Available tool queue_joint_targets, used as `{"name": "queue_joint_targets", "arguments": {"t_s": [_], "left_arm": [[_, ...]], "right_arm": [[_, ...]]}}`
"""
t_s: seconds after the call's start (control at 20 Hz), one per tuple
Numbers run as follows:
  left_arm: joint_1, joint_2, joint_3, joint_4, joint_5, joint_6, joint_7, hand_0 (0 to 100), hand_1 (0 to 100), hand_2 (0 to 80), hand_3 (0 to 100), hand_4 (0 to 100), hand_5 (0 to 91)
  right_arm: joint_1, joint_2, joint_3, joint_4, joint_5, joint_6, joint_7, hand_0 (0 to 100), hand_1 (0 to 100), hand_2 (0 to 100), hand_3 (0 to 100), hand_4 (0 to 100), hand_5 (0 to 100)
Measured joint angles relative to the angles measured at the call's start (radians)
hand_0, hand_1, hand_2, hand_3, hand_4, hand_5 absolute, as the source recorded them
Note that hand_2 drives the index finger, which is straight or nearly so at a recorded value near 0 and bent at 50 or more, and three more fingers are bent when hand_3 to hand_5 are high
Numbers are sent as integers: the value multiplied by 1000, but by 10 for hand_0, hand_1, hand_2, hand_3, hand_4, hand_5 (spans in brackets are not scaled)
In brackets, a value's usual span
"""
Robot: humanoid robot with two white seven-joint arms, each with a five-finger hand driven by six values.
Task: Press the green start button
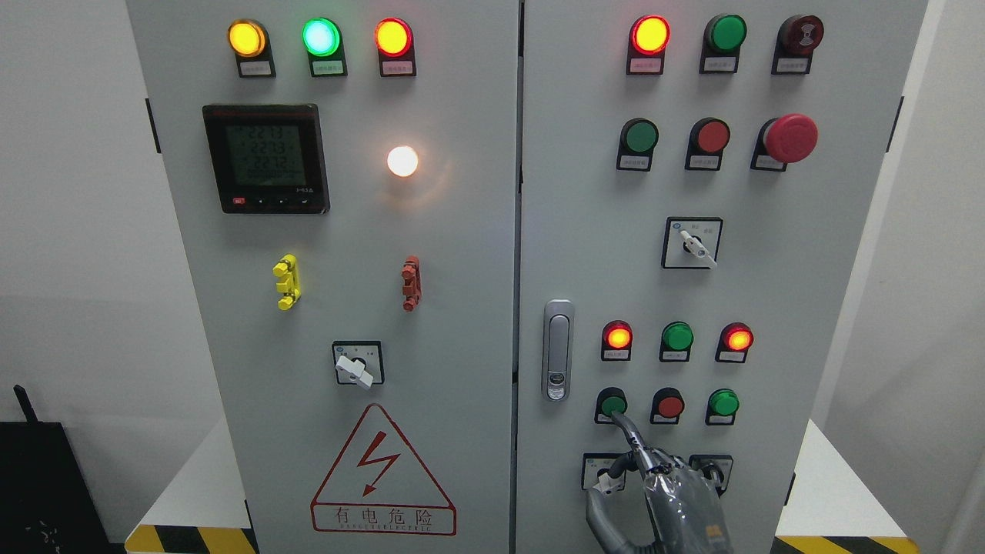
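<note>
- Green button (612, 403): right door of the cabinet (492, 254), lowest button row, leftmost; round, dark collar, label plate below it.
- Right hand (677, 492): enters at the bottom edge right of middle; grey, wrapped in clear film. Index finger (627, 432) stretched up and left, its tip touching the green button's lower edge; the other fingers curled in, holding nothing.
- Same row: red button (669, 405) in the middle, second green button (723, 402) at the right.
- Row above: red lamp (617, 336) lit, green lamp (678, 336) dark, another red lamp (738, 338) lit.
- Door handle (558, 350): silver, upright, left of these rows, near the door edge.
- Rotary switch (692, 243): higher on the right door, white knob pointing down-right.
- Emergency stop (789, 138): red mushroom head, upper right.
- Left door: meter (266, 158) with lit digits, white lamp (402, 161) glowing, warning triangle (382, 473) at the bottom.
</note>
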Motion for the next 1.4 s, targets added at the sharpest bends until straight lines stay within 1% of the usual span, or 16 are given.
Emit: {"name": "queue_joint_targets", "arguments": {"t_s": [0.25,0.7,0.9,1.1,1.2,1.25,1.35,1.4], "left_arm": [[0,0,0,0,0,0,0,120,556,0,0,0,0],[0,0,0,0,0,0,0,120,556,0,0,0,0],[0,0,0,0,0,0,0,120,556,0,0,0,0],[0,0,0,0,0,0,0,120,556,0,0,0,0],[0,0,0,0,0,0,0,120,556,0,0,0,0],[0,0,0,0,0,0,0,120,556,0,0,0,0],[0,0,0,0,0,0,0,120,556,0,0,0,0],[0,0,0,0,0,0,0,120,556,0,0,0,0]], "right_arm": [[43,0,0,-40,-79,-2,22,655,383,0,585,561,427],[111,0,0,-106,-250,13,37,706,378,0,576,547,404],[138,-1,0,-132,-314,14,44,705,376,0,560,528,375],[151,-1,14,-156,-377,16,46,717,367,0,523,480,319],[155,-1,24,-168,-420,27,46,732,358,0,492,443,268],[161,-1,28,-175,-441,35,46,744,351,0,460,410,244],[175,-1,37,-186,-481,45,46,752,345,0,425,381,211],[182,-1,40,-191,-501,49,46,763,332,0,377,326,153]]}}
